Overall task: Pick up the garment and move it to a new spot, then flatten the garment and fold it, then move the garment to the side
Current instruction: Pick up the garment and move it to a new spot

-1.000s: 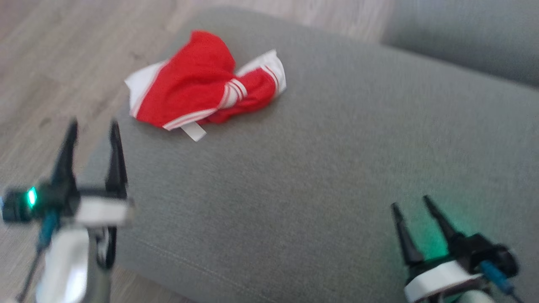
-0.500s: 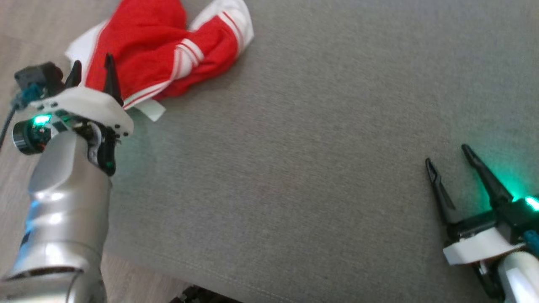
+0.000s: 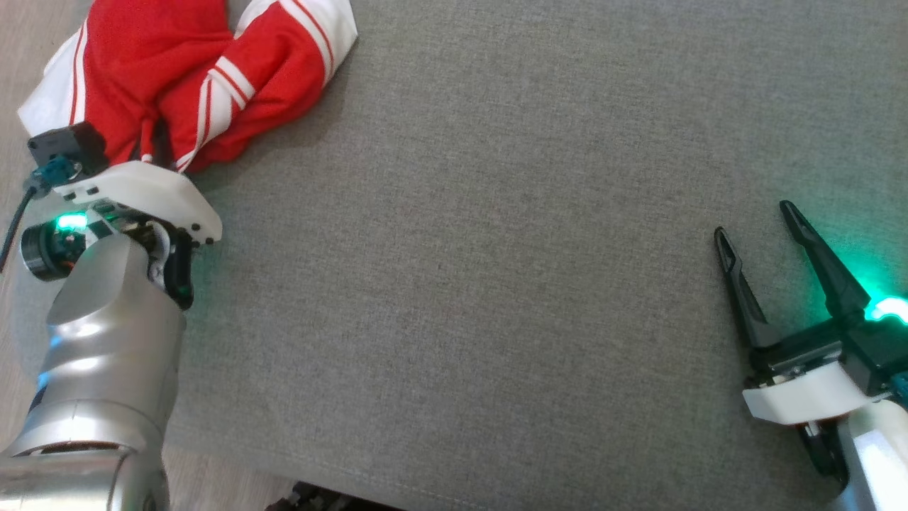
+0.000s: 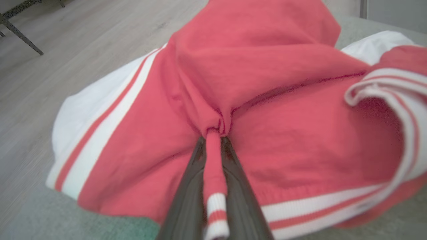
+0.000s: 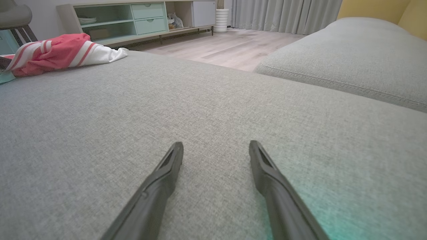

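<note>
Red cloth with white bands: garment (image 3: 177,71), bunched up at the far left corner of the grey seat cushion (image 3: 496,270), white side panel reaching the cushion's left edge, next to the wooden floor (image 4: 66,50). Gripped on its near side by the left gripper (image 4: 212,141): both dark fingers (image 4: 188,200) clenched on a thin pinched fold of red fabric, with a striped white-and-red hem running down between them. Puckered into tight creases right at the fingertips. In the head view, fingertips sunk among the red folds, silver forearm (image 3: 106,355) along the cushion's left edge, green light lit at the wrist.

Right gripper (image 3: 753,220) released, jaws spread wide with nothing between them, low over bare fabric near the cushion's right edge and well apart from the garment. Green glow on the weave beside it. Cannot tell whether touching the cushion or just above it.

From the right wrist: garment far off at the left across the flat grey surface; second grey cushion (image 5: 350,50) alongside; yellow backrest (image 5: 377,10) behind that; low cabinet (image 5: 140,20) with pale green drawers and grey curtains (image 5: 283,13) along the far wall. Dark slanted furniture leg (image 4: 20,33) on the floor, upper left of the left wrist view.
</note>
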Tool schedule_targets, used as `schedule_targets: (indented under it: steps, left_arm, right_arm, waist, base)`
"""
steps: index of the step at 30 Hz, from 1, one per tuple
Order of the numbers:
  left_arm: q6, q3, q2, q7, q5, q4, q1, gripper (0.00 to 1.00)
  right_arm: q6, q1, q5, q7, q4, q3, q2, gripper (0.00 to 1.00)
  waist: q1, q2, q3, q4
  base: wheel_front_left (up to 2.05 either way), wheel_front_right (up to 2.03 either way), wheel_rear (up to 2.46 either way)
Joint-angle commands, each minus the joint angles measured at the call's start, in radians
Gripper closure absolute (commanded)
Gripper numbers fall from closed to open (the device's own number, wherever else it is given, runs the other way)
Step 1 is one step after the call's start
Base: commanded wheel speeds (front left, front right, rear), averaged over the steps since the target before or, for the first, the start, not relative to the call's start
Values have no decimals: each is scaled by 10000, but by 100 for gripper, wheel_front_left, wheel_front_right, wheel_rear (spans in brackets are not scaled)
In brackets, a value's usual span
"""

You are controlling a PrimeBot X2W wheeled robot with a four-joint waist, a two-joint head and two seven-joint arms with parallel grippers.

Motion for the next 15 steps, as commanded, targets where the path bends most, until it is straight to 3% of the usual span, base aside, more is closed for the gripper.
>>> schedule_targets:
  steps: [1, 8, 15]
  left_arm:
    - [-57, -4, 518, -165, -131, -189, -36, 100]
    - [-58, -693, 654, -754, -1597, -1008, -129, 100]
    - [-58, -2253, 1513, -237, -3220, -2778, -15, 100]
  right_arm:
    - [-9, 158, -100, 106, 625, 122, -94, 0]
    - [-9, -8, 75, 106, 931, 505, 360, 0]
    - [-9, 22, 389, 106, 1353, 1065, 1233, 0]
  waist:
    - [0, 0, -71, 14]
    - [0, 0, -1259, -318]
    - [0, 0, -3127, -1214]
  base:
    - [0, 0, 0]
    - [0, 0, 0]
    - [0, 0, 0]
